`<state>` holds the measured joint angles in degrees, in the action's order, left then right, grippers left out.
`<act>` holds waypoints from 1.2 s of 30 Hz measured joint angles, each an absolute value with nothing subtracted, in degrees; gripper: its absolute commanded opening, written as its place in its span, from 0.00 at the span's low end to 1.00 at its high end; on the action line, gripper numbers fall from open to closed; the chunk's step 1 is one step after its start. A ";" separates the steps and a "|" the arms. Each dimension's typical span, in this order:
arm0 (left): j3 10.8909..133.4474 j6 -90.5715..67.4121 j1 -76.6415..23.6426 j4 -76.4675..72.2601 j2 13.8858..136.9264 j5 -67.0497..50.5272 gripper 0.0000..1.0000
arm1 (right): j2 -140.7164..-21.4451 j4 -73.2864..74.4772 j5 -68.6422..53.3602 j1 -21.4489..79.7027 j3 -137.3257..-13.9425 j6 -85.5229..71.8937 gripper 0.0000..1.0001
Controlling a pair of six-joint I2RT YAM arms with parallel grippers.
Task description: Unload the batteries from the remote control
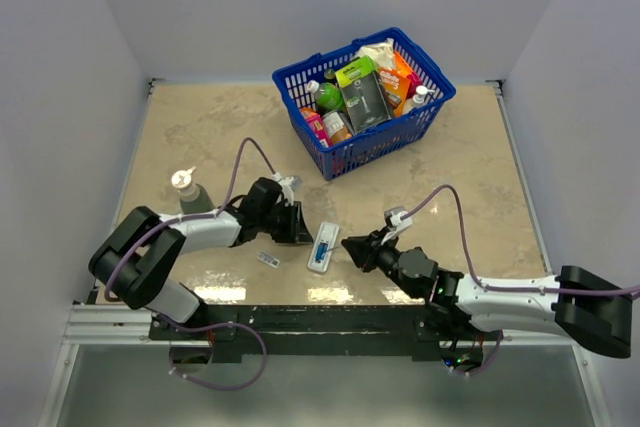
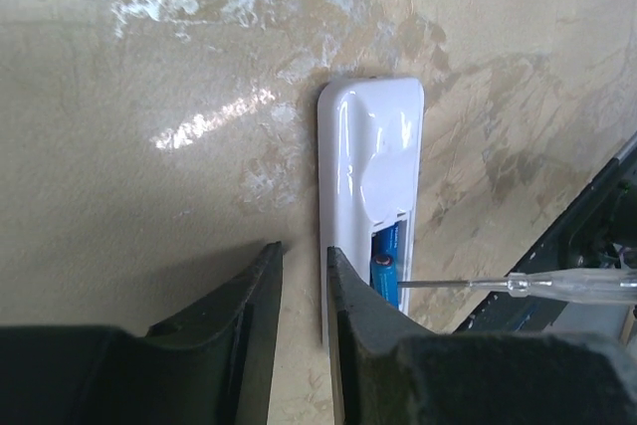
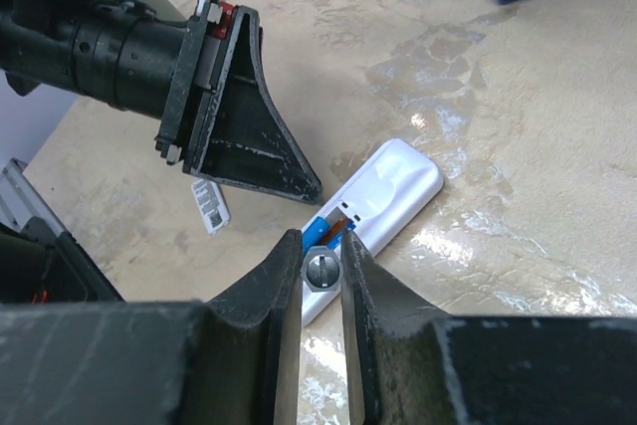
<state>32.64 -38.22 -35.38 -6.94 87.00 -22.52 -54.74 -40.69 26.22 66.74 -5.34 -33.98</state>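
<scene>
The slim white rectangular plastic remote control (image 1: 322, 245) lies flat on the beige marbled tabletop (image 1: 480, 197). It is near the front edge, about midway between the two arms, with its recessed face up. A small blue cylindrical cell (image 2: 384, 271) sits in the open recess at the near end, so the blue battery is inside its compartment. A thin white battery (image 1: 268, 260) cover lies loose on the tabletop at the remote control's 8 o'clock in the overhead view, apart from the casing.

The left gripper (image 2: 304, 261) is at the remote control's 10 o'clock overhead, with its tips low at the long edge beside the recess. Its black fingers (image 2: 254, 316) are drawn nearly together, leaving a narrow slit with nothing in it. The remote control lies outside that slit, just beside one finger; whether finger and casing touch cannot be told.

The right gripper (image 1: 352, 247) is at the remote control's 3 o'clock overhead. Its fingers (image 3: 279, 316) are clenched on a screwdriver (image 2: 562, 286) with a clear plastic handle and a thin metal shaft. The shaft's tip reaches into the recess at the blue battery.

Farther out, a blue plastic mesh basket (image 1: 380, 147) packed with groceries stands at the remote control's 1 o'clock, well apart. A grey spray-top bottle (image 1: 190, 192) stands upright at its 10 o'clock, beyond the left arm.
</scene>
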 measured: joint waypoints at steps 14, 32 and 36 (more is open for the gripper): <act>37.19 -33.04 -35.38 6.61 78.85 -12.86 0.36 | -58.65 -36.34 24.62 66.74 -11.88 -30.50 0.00; 36.03 -31.97 -35.38 5.87 81.60 -14.41 0.30 | -63.72 -34.70 24.45 66.74 -16.93 -28.21 0.00; 34.74 -32.60 -35.40 3.95 83.77 -16.40 0.28 | -63.61 -34.94 24.45 66.74 -16.82 -27.75 0.00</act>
<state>34.74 -32.60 -35.40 3.95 83.77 -16.40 -63.61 -34.94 24.45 66.74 -16.82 -27.75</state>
